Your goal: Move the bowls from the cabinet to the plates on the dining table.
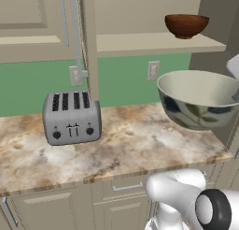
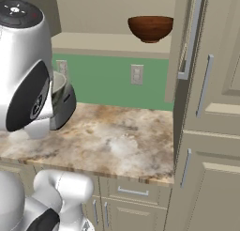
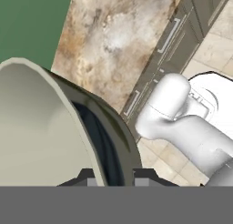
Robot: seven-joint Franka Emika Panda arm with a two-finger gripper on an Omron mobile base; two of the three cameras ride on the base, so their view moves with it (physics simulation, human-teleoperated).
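**Task status: first bowl lifted out, second bowl on the shelf**

The tool (image 3: 111, 182) is closed narrowly on the rim of the grey-white bowl (image 1: 198, 98); in the hand view the bowl wall passes between the two dark finger tips. The bowl hangs in the air above the stone worktop (image 1: 116, 140), to the right of the toaster (image 1: 71, 118) and clear of the cabinet shelf (image 1: 158, 43).

The reddish-brown bowl (image 1: 186, 25) stands on that shelf inside the open cabinet, untouched.

Judged progress: one bowl is out of the cabinet and in transit; neither is delivered. Remaining steps are carrying the held bowl to a plate on the dining table, releasing it, then repeating the cycle for the reddish-brown bowl.
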